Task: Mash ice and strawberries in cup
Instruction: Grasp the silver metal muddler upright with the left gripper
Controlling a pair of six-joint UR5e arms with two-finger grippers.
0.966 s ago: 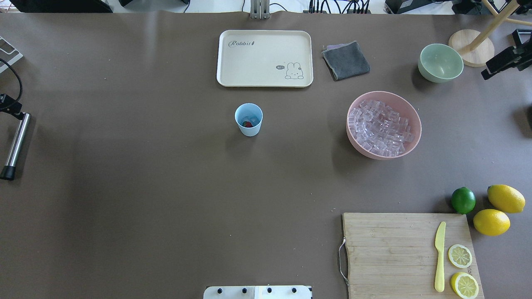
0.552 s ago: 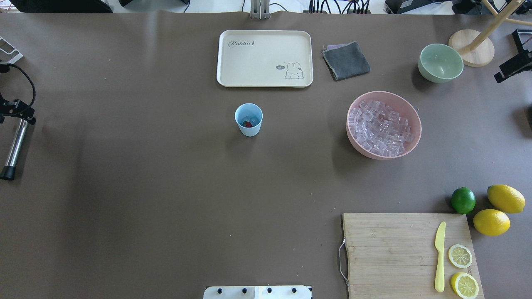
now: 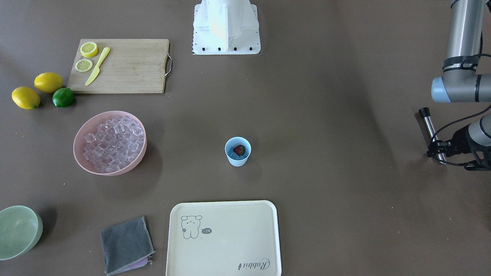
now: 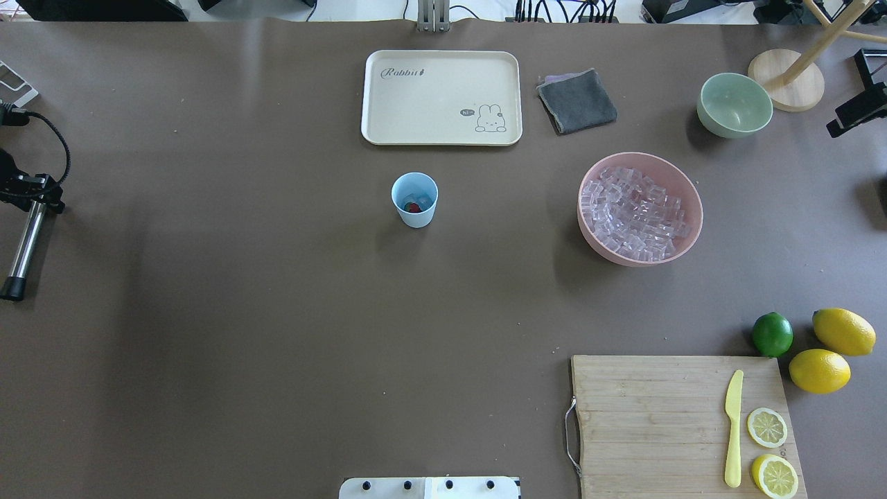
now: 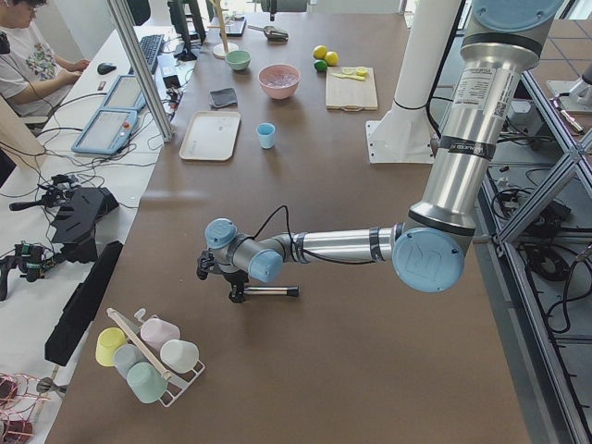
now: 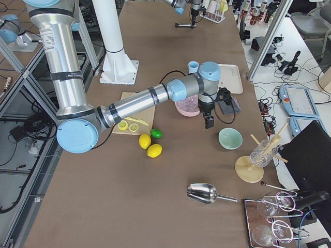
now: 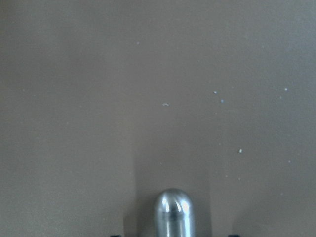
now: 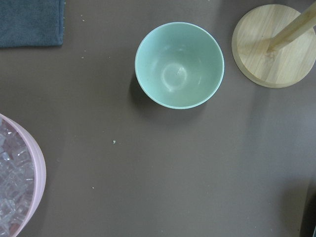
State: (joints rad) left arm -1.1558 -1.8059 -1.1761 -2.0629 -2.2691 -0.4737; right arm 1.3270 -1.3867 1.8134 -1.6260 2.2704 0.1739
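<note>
The light blue cup (image 4: pixel 414 199) stands upright mid-table, holding the red strawberry (image 3: pixel 239 150) and a little ice (image 4: pixel 416 197). More ice (image 4: pixel 637 211) fills the pink bowl (image 4: pixel 601 248). At the table's far left my left gripper (image 4: pixel 31 197) is open and straddles the far end of a metal rod (image 4: pixel 21 249) lying flat; the wrist view shows the rod's rounded tip (image 7: pixel 173 212) with dark finger edges well clear on both sides. My right gripper (image 4: pixel 854 114) hangs at the right edge near the pale green bowl (image 8: pixel 178 64); I cannot tell whether it is open or closed.
A cream tray (image 4: pixel 441 97) and a grey cloth (image 4: pixel 576 100) lie behind the cup. A cutting board (image 4: pixel 644 416) with a yellow knife (image 4: pixel 733 430) and lemon halves sits front right, beside a lime (image 4: pixel 772 334) and two lemons. A wooden stand base (image 4: pixel 786 80) is back right.
The left gripper has shifted further over the rod's far end and come down around it. The right gripper has drawn back toward the right edge. The cup has not moved.
</note>
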